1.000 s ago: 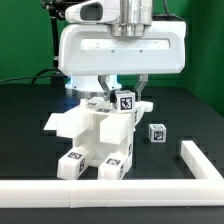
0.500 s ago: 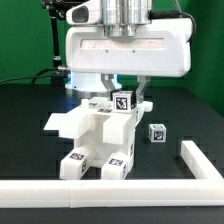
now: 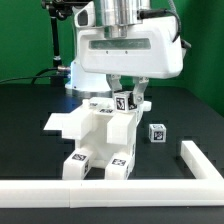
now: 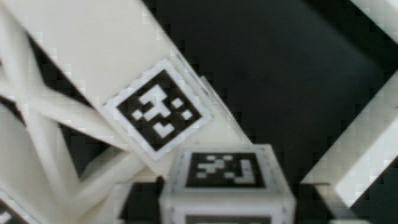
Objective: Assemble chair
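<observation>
The partly joined chair (image 3: 100, 140) stands mid-table: white blocky parts with tags on its front feet and a flat panel (image 3: 63, 122) jutting toward the exterior view's left. My gripper (image 3: 126, 100) reaches down over its top and is opening around a small cube-ended leg (image 3: 125, 99) with a tag, at the chair's upper right part. In the wrist view the leg's tagged cube (image 4: 224, 170) sits between my fingers, with a tagged white chair part (image 4: 160, 108) just beyond it. Whether the leg is seated in the chair is hidden.
A loose tagged cube lies on the black table to the exterior view's right of the chair. The long white L-shaped border rail (image 3: 196, 160) runs along the front and right, close to the chair's feet.
My hand has turned and shifted a little toward the exterior view's right, while the leg stays at the same spot on the chair's top.
</observation>
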Robot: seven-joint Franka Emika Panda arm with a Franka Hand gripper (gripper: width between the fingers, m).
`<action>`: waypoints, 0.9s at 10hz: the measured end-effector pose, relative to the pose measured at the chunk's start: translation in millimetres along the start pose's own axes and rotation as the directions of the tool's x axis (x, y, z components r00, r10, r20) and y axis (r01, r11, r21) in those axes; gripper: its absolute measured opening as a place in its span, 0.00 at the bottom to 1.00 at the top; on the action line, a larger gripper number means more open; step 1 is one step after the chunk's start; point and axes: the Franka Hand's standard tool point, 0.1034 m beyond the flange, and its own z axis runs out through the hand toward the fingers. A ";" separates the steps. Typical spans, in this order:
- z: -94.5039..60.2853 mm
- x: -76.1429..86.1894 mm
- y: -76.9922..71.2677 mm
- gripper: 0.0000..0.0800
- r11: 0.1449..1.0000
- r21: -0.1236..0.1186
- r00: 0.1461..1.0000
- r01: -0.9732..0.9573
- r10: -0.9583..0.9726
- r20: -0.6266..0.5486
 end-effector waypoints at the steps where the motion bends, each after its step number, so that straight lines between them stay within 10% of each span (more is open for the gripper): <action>1: -0.2 1.0 1.0 0.63 0.995 -0.007 0.995 0.096 -0.096 0.005; 4: -4.6 -0.3 -6.5 0.80 0.808 -0.032 0.809 0.588 -0.587 0.037; 8: -3.2 -0.1 -3.7 0.81 0.616 -0.021 0.616 0.787 -0.786 0.049; 9: -3.2 7.0 -2.6 0.81 0.424 -0.034 0.425 0.905 -0.904 0.040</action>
